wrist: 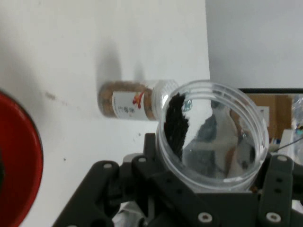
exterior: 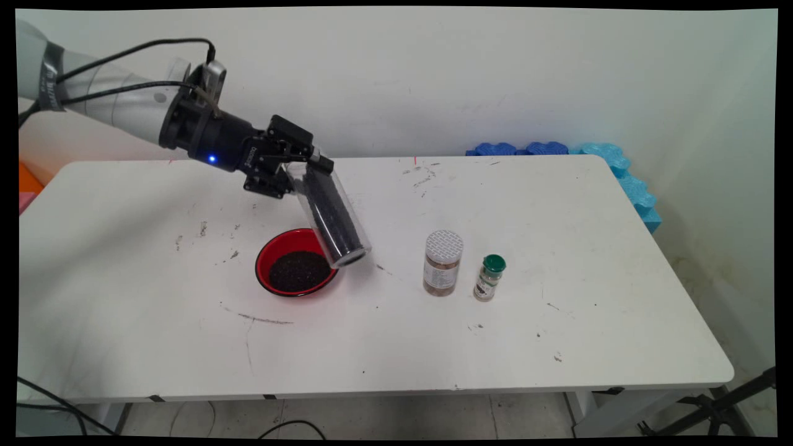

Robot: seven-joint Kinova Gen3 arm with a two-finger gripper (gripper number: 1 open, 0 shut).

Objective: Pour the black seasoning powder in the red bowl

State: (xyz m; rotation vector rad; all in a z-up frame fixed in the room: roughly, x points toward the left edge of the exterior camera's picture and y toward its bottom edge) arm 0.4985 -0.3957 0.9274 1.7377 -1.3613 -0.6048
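A: Hand (exterior: 296, 175) status?
B: Pinching clear plastic cylindrical jar (exterior: 330, 214) w/ black granules inside; jar tilted, lower end over rim of red round bowl (exterior: 296, 262).
A: Bowl contents?
B: Black granules. Bowl sits on white desk (exterior: 557, 347).
A: Other items?
B: Right of bowl: white-capped clear jar w/ brown contents (exterior: 443, 262), then small green-capped bottle (exterior: 490, 277), both upright.

One camera looks down across the tabletop (exterior: 433, 347) from high up; the hand camera sits close. Both see the red bowl (exterior: 266, 257).
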